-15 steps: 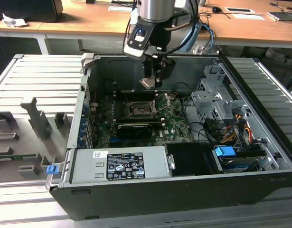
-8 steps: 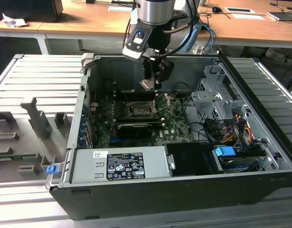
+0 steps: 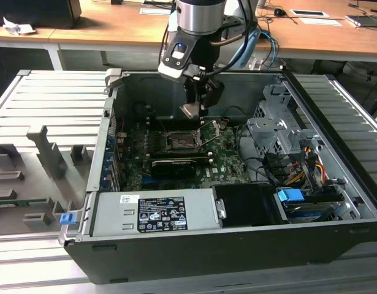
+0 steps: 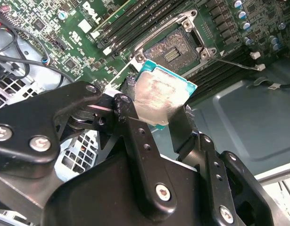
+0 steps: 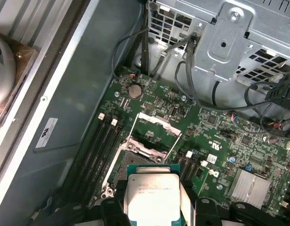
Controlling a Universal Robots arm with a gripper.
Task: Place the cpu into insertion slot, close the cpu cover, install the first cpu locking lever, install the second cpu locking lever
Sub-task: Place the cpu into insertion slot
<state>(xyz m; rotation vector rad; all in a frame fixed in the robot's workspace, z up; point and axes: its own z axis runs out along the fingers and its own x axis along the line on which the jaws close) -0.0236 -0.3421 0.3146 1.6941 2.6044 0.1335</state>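
My gripper (image 4: 159,113) is shut on the cpu (image 4: 161,96), a flat square chip with a silvery top and teal edge, pinched between two black fingers (image 4: 135,127). In the exterior view the gripper (image 3: 193,109) hangs inside the open computer case, holding the cpu (image 3: 190,111) tilted a little above the insertion slot (image 3: 181,142). The first wrist view shows the cpu (image 5: 153,193) over the near edge of the dark square insertion slot (image 5: 128,162). The cpu cover (image 5: 156,120) stands swung open at the slot's far side. Thin wire locking levers (image 5: 171,147) are lifted beside the slot.
Green motherboard (image 3: 228,162) lies on the case floor, with a long black card (image 3: 173,165) in front of the slot. A grey power supply (image 3: 154,211) sits at the front. A metal drive cage (image 3: 280,131) with cables stands on the exterior view's right. Case walls (image 3: 145,92) surround everything.
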